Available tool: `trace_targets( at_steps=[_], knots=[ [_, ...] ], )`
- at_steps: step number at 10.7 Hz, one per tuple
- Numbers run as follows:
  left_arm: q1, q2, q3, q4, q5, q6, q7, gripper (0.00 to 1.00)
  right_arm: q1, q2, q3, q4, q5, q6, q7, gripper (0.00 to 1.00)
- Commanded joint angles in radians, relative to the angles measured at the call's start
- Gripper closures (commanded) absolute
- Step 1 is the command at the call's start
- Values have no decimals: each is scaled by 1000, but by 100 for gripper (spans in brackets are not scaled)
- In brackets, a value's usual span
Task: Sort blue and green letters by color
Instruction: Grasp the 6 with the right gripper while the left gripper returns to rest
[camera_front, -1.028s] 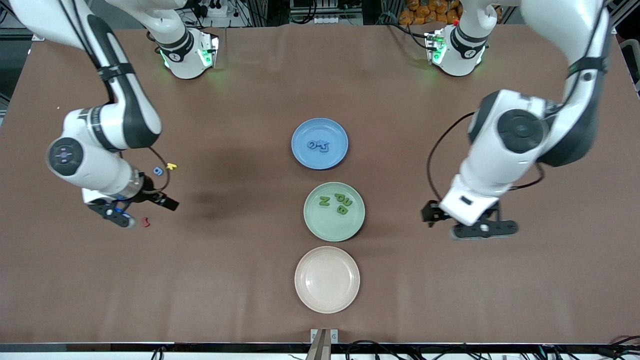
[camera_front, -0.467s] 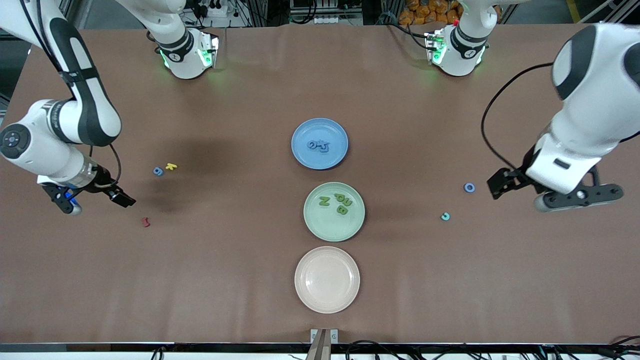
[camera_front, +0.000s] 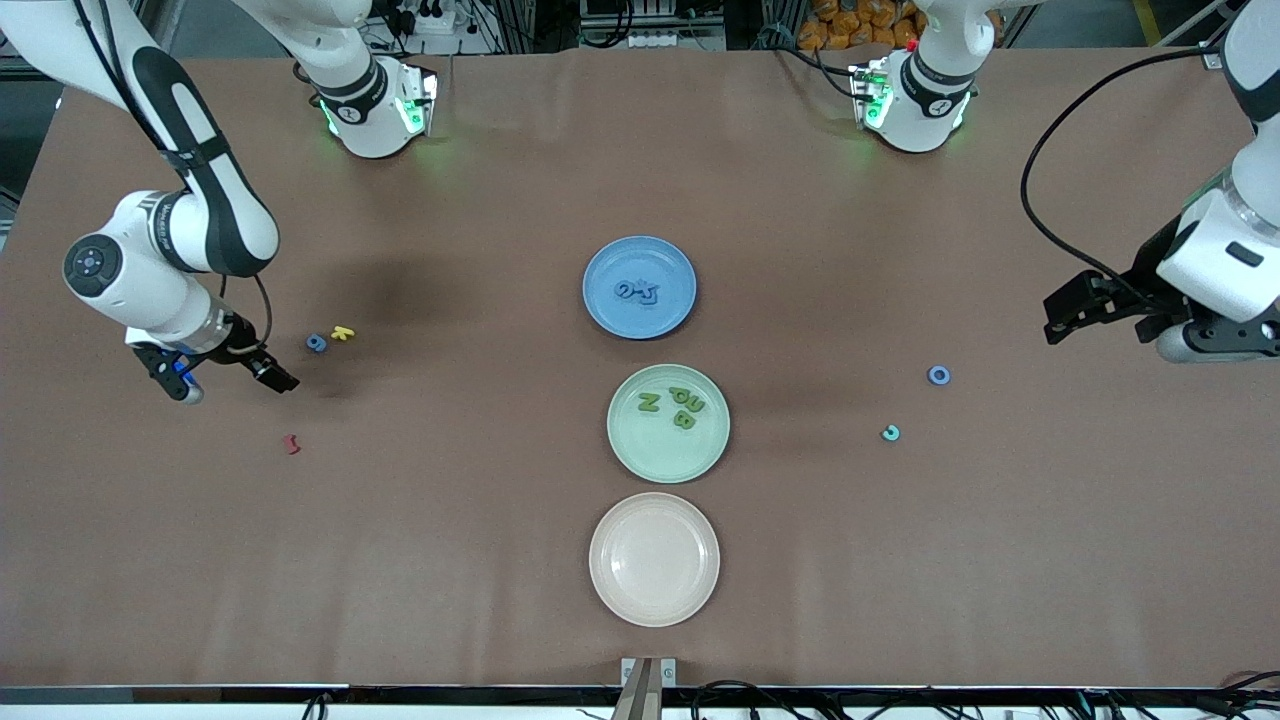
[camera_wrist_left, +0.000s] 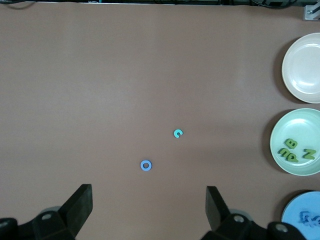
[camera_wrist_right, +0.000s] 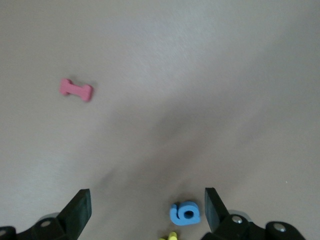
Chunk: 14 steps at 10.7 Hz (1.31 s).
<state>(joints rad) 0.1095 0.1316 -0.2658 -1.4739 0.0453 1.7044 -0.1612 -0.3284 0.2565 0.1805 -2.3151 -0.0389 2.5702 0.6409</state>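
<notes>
A blue letter (camera_front: 316, 343) lies on the table beside a yellow letter (camera_front: 343, 332), toward the right arm's end. My right gripper (camera_front: 227, 385) is open and empty, low over the table beside it; the letter (camera_wrist_right: 185, 213) shows between its fingers in the right wrist view. A blue ring letter (camera_front: 938, 375) lies toward the left arm's end and shows in the left wrist view (camera_wrist_left: 146, 165). My left gripper (camera_front: 1130, 335) is open and empty, up over the table's edge area. Two blue letters (camera_front: 638, 292) lie on the blue plate (camera_front: 600, 272). Four green letters (camera_front: 676, 405) lie on the green plate (camera_front: 660, 457).
A dark red letter (camera_front: 292, 444) lies nearer the front camera than the right gripper, and shows in the right wrist view (camera_wrist_right: 76, 89). A teal letter (camera_front: 890, 433) lies near the blue ring. An empty beige plate (camera_front: 654, 559) stands nearest the front camera.
My right gripper swung out toward the table's end, then came back toward the blue letter. My left arm rose and drew away toward its end of the table, uncovering the blue ring and teal letter.
</notes>
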Motion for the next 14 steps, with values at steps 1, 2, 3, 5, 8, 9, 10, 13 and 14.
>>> trace_targets(
  at_steps=[1, 2, 3, 5, 8, 9, 10, 13, 14],
  knots=[
    [-58, -85, 58, -55, -22, -22, 26, 0, -21, -40, 14, -93, -4, 21, 45, 0],
    [-88, -102, 106, -65, -25, -37, 44, 0, -21, -37, 14, -116, -4, 30, 49, 0],
    [-83, -116, 111, -71, -30, -43, 73, 0, -21, -31, 14, -131, -6, 39, 49, 0],
    [-80, -154, 114, -106, -54, -45, 78, 0, -21, -4, 14, -133, -4, 47, 49, 0],
    [-80, -168, 115, -112, -68, -55, 78, 0, -21, 18, 14, -135, -4, 50, 49, 0],
    [-79, -167, 115, -112, -70, -55, 78, 0, -21, 35, 14, -135, -4, 82, 49, 0],
    [-71, -165, 115, -111, -70, -55, 77, 0, -21, 52, 14, -135, -4, 100, 49, 1],
    [-77, -149, 105, -100, -70, -48, 59, 0, -20, 47, 14, -153, -4, 104, 49, 10],
    [-79, -139, 102, -98, -70, -45, 57, 0, -20, 47, 14, -153, -4, 102, 48, 23]
  ],
)
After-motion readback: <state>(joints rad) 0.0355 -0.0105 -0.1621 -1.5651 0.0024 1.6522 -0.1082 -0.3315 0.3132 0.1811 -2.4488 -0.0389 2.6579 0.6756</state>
